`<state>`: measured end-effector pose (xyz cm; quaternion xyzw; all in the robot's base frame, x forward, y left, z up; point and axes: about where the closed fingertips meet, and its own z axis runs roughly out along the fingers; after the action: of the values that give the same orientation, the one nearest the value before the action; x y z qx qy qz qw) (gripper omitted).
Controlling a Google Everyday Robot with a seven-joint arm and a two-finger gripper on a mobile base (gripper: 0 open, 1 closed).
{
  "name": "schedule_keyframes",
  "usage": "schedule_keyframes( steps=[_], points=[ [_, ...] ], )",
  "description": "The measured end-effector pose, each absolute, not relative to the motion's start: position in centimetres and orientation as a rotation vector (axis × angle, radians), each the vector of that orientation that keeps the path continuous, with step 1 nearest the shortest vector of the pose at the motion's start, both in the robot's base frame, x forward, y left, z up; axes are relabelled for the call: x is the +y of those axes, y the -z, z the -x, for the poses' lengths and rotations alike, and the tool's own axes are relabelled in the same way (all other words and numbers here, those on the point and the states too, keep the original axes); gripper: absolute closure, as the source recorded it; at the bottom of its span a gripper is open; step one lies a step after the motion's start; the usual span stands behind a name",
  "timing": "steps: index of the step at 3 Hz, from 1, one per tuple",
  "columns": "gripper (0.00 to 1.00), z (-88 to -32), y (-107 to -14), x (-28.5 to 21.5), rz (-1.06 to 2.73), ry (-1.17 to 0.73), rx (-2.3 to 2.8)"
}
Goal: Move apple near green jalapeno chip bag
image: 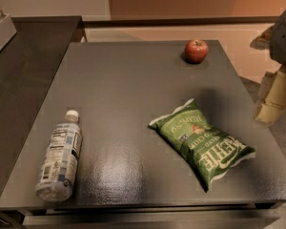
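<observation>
While gripper [272,101] hangs past right edge of table [114,80], near bag: fully open. Apple [196,50] sits close to far edge, well apart from green chip bag [202,143] at mid-right. Risks, judged:
- off-centre touch sends round apple rolling over far edge
- arm crossing low brushes puffy bag, shifts it
- weak hold drops apple, which rolls toward bottle [60,157] lying at left

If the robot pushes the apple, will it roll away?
Probably: the apple is round and sits near the table edge, so a push could roll it off. It looks smooth and firm, so gripping shouldn't squash it. The gripper hangs right of the table.
</observation>
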<state>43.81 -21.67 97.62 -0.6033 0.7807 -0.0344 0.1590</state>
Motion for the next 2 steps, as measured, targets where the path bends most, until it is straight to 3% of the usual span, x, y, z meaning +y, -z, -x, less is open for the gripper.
schedule_keyframes(
  steps=[2],
  points=[
    [0.0, -46.9, -97.2, -21.4, 1.618, 0.085, 2.242]
  ],
)
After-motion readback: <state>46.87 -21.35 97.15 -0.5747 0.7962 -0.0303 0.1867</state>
